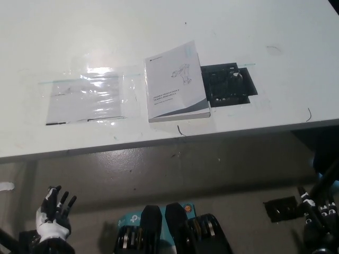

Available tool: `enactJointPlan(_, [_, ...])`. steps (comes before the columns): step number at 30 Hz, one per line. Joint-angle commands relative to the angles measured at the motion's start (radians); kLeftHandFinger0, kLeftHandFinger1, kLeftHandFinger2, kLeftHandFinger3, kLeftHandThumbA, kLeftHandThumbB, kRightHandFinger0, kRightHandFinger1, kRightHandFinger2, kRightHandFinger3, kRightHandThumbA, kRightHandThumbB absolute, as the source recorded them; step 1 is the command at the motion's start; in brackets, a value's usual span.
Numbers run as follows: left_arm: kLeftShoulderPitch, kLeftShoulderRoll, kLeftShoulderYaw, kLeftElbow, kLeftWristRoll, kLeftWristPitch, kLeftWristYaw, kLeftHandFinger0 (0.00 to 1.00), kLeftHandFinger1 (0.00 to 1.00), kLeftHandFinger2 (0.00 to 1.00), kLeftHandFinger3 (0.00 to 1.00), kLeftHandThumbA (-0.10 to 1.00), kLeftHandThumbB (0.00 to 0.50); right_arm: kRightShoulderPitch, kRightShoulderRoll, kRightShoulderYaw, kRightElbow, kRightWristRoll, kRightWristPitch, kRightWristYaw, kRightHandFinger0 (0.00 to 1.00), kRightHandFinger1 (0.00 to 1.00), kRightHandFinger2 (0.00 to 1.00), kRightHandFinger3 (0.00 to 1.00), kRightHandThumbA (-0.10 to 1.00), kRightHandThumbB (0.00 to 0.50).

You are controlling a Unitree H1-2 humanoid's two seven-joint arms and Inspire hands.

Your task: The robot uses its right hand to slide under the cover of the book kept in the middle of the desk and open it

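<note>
Only 1 view is given, taken from the robot's head and aimed steeply down. The desk [254, 32] is seen from well back, filling the upper half, and the floor [175, 169] before it is seen below.

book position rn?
Head view: the book lies closed near the desk's front edge, about centre, with a clear plastic sleeve to its left and a black cutout at its right.

White book [176, 83] lies closed, flat, near the desk's [212, 21] front edge
</note>
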Motion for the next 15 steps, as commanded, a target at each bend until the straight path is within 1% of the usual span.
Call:
enactJointPlan(1, [-0.032,0.015,-0.006,-0.001,-0.036,-0.029,0.001,0.80,0.86,0.91,0.94,0.85,0.159,-0.043,0.003,0.010,-0.062,0.058,0.013,-0.010,0.91,1.00,1.00,1.00,1.00,0.280])
enactJointPlan(3, [-0.032,0.016,-0.008,-0.003,-0.037,-0.026,0.009,0.79,0.85,0.91,0.94,0.85,0.157,-0.047,0.003,0.010,-0.071,0.069,0.018,-0.013,0.91,1.00,1.00,1.00,1.00,0.279])
enactJointPlan(4, [-0.032,0.014,-0.001,-0.007,-0.045,-0.027,0.018,0.79,0.85,0.90,0.94,0.83,0.150,-0.064,0.013,0.001,-0.109,0.082,0.042,-0.053,0.86,0.98,1.00,1.00,1.00,0.282])
enactJointPlan(5, [-0.032,0.014,-0.002,-0.007,-0.046,-0.027,0.019,0.79,0.84,0.90,0.94,0.83,0.149,-0.064,0.013,0.002,-0.110,0.083,0.042,-0.055,0.85,0.98,1.00,1.00,1.00,0.283])
enactJointPlan(6, [-0.032,0.015,-0.005,-0.005,-0.040,-0.029,0.027,0.77,0.84,0.89,0.93,0.83,0.153,-0.070,0.014,0.005,-0.137,0.091,0.054,-0.064,0.87,0.99,1.00,1.00,1.00,0.269])
enactJointPlan(7, [-0.033,0.014,-0.003,-0.005,-0.042,-0.030,0.031,0.77,0.84,0.89,0.93,0.83,0.148,-0.084,0.016,0.007,-0.172,0.097,0.059,-0.076,0.89,1.00,1.00,1.00,1.00,0.269])
enactJointPlan(9, [-0.029,0.016,-0.002,-0.005,-0.043,-0.031,0.040,0.75,0.82,0.88,0.90,0.83,0.138,-0.103,0.015,0.010,-0.208,0.113,0.077,-0.092,0.91,1.00,1.00,1.00,1.00,0.268])
enactJointPlan(11, [-0.018,0.019,-0.005,-0.010,-0.048,-0.026,0.031,0.77,0.83,0.89,0.92,0.84,0.139,-0.130,0.009,0.016,-0.254,0.125,0.113,-0.117,0.90,1.00,1.00,1.00,1.00,0.250])
enactJointPlan(13, [-0.016,0.020,-0.007,-0.013,-0.052,-0.018,0.031,0.77,0.82,0.88,0.92,0.84,0.140,-0.140,0.003,0.019,-0.278,0.142,0.126,-0.117,0.94,1.00,1.00,1.00,1.00,0.232])
enactJointPlan(14, [-0.015,0.020,-0.008,-0.013,-0.053,-0.018,0.032,0.77,0.82,0.88,0.92,0.84,0.140,-0.140,0.003,0.019,-0.279,0.143,0.129,-0.119,0.94,1.00,1.00,1.00,1.00,0.233])
enactJointPlan(15, [-0.013,0.022,-0.008,-0.006,-0.052,-0.022,0.033,0.76,0.80,0.87,0.92,0.83,0.134,-0.163,-0.004,0.018,-0.309,0.148,0.154,-0.145,0.94,1.00,1.00,1.00,1.00,0.241])
